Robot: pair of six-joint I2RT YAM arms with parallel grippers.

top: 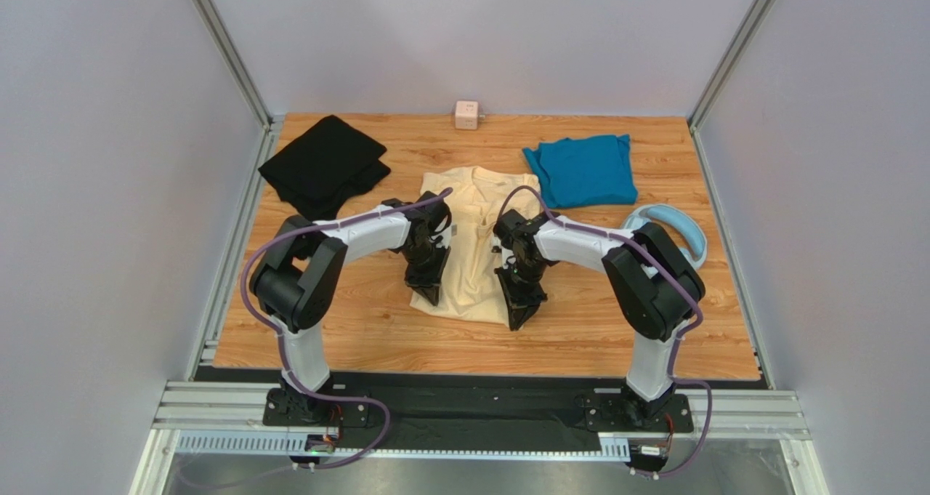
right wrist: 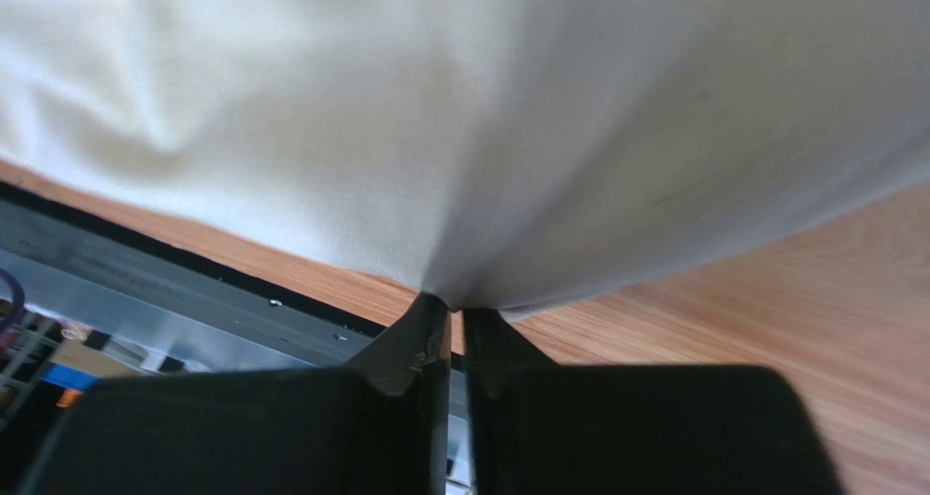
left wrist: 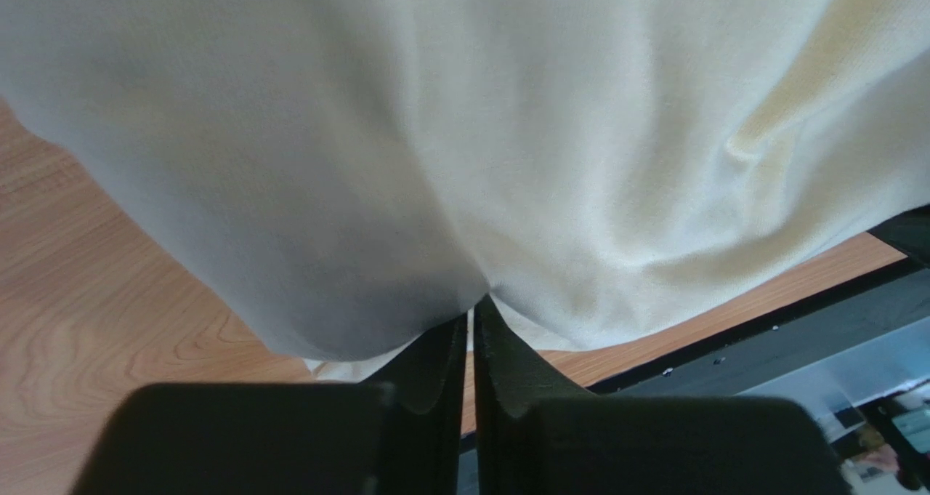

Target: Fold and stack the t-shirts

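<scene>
The cream-yellow t-shirt [top: 472, 233] lies in the middle of the wooden table, its near part lifted. My left gripper [top: 428, 290] is shut on its near left edge; the cloth [left wrist: 458, 146] hangs from the pinched tips [left wrist: 472, 310]. My right gripper [top: 517, 314] is shut on its near right edge, with cloth [right wrist: 491, 124] draping from the tips [right wrist: 455, 304]. The black t-shirt [top: 324, 165] lies folded at the back left. The teal blue t-shirt [top: 582, 170] lies folded at the back right.
Light-blue headphones [top: 679, 229] lie at the right, near the right arm. A small pink cube [top: 467, 115] stands at the back edge. The wooden table [top: 360, 331] has metal rails on both sides and a black strip along the front.
</scene>
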